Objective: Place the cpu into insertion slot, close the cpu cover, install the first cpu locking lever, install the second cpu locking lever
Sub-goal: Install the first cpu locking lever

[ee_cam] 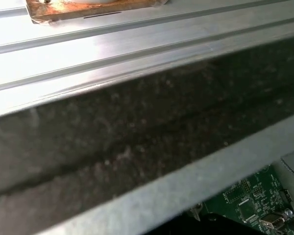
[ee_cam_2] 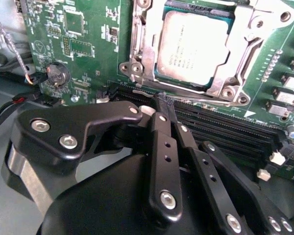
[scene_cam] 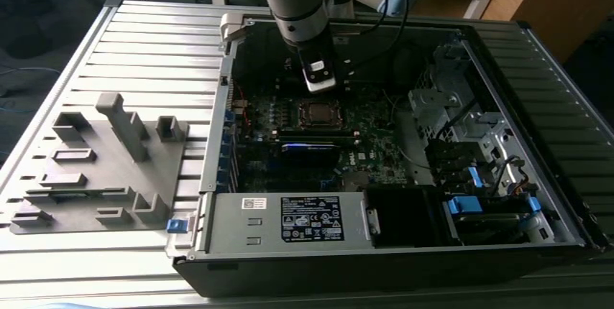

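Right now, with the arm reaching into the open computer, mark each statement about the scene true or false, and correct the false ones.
1. The cpu lies in the insertion slot. True.
2. The claw is gripping the cpu. False: the cpu sits in the board, and the claw's tip is beside the socket, not on the chip.
3. The cpu cover stands upright, swung open. False: the silver frame lies flat around the cpu.
4. In the exterior view, a grey fixture tray lies on the table to the exterior view's left of the computer case. True.
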`<state>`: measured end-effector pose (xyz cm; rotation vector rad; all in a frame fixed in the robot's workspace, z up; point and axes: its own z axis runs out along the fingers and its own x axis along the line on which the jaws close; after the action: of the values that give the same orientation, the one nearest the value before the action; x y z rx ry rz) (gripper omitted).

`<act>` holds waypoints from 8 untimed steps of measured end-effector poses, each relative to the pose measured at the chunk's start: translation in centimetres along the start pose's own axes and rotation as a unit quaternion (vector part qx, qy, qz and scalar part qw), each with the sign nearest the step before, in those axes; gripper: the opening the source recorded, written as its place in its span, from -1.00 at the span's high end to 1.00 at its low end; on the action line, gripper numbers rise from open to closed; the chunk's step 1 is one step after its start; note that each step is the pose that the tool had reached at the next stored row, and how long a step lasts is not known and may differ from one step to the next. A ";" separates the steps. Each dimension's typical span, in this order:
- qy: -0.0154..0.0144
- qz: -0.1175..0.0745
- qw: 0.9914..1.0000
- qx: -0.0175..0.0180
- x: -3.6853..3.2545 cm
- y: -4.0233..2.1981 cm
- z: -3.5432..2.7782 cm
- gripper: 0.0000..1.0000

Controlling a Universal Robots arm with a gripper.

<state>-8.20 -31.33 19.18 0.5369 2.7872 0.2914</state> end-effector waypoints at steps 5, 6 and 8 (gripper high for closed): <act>-0.002 0.006 1.000 0.002 0.02 -0.03 0.09 0.79; -0.002 0.007 1.000 0.002 0.03 -0.03 0.09 0.79; -0.002 0.008 1.000 0.002 0.03 -0.03 0.10 0.79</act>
<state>-8.20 -31.33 19.07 0.5595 2.7814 0.2877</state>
